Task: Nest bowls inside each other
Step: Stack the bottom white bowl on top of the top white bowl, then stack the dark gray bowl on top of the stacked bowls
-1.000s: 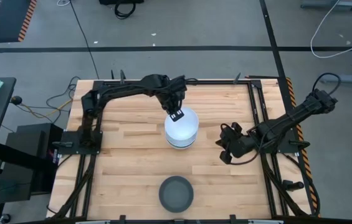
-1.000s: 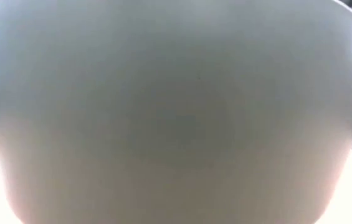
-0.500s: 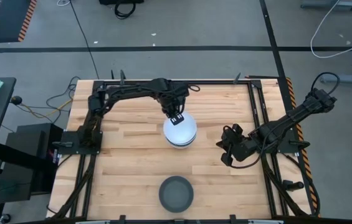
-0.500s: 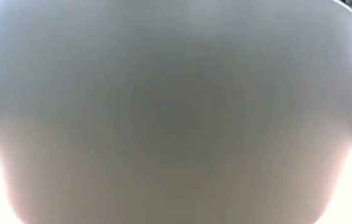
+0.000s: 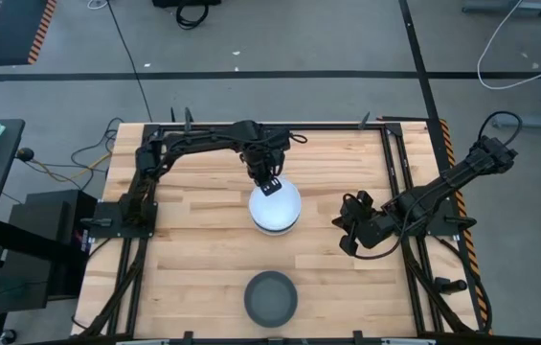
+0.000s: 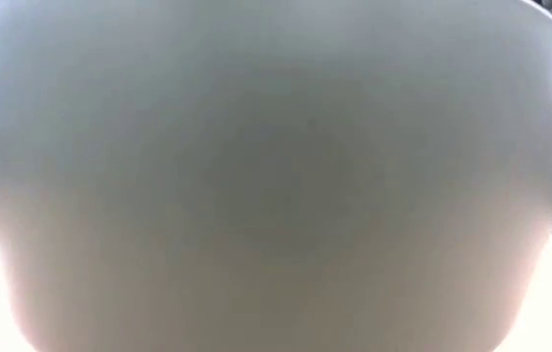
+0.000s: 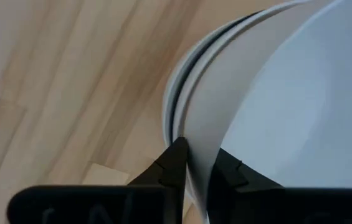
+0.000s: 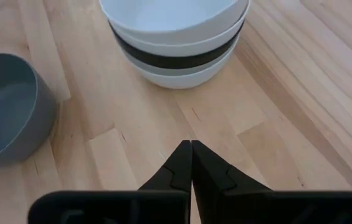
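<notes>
Across the high view: wooden plank counter [image 5: 203, 249] with a black frame, standing on a grey floor crossed by dark lines; cables lie on the floor and a dark stand sits off the counter's left edge. Stack of bowls [image 5: 275, 208], white on top, at the counter's middle. Left claw [image 5: 268, 184] reaches in from the far-left corner and sits at the far rim of the stack. Single grey bowl [image 5: 271, 297] near the front edge, well apart from the stack. Right claw [image 5: 348, 240] hangs well above the counter to the right of the stack, touching no bowl.

Low view: nearly filled by the pale curved wall of one bowl [image 6: 276, 186] standing just before the lens; slivers of the room show at the edges, too little to identify.

Left wrist view: fingers [image 7: 174, 163] slightly parted and opening around the thin white rim of the top bowl [image 7: 288, 106], one finger outside the wall and one inside. Dark band of a lower bowl shows beneath it; light planks beside.

Right wrist view: fingers [image 8: 180, 165] pressed together, grasping nothing, above bare wood. Ahead stands the stack, white over a dark band over white; the grey bowl stands alone to one side.
</notes>
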`<state>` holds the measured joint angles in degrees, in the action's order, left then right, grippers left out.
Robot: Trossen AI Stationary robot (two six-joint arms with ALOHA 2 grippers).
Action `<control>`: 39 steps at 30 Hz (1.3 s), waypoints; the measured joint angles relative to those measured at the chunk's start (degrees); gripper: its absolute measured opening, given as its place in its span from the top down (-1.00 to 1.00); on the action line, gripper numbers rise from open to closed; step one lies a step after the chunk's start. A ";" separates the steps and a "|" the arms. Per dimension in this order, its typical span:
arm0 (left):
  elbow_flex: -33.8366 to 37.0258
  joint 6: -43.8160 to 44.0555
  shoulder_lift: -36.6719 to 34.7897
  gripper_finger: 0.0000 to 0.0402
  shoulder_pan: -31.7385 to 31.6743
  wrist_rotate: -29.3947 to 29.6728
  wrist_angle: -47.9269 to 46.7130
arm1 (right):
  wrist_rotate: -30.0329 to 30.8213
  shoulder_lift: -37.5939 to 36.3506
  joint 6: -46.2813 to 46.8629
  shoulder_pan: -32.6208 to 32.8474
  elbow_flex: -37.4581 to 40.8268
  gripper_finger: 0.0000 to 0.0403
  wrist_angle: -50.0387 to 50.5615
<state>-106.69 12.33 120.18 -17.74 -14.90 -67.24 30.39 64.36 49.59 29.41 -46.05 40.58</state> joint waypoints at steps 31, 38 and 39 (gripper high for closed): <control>-18.06 0.96 -2.41 0.41 13.88 15.80 -22.68 | 0.68 0.00 -0.16 0.50 0.03 0.93 -1.70; -13.62 5.53 -7.92 0.41 23.73 21.59 -22.63 | 0.70 0.18 -3.15 2.89 0.05 0.92 -8.36; -12.31 6.85 -9.19 0.42 25.13 23.50 -22.97 | 0.68 0.27 -3.51 3.32 0.05 0.92 -8.88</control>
<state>-119.00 19.18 110.99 7.39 8.61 -90.21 31.07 64.63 46.08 32.72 -46.00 31.70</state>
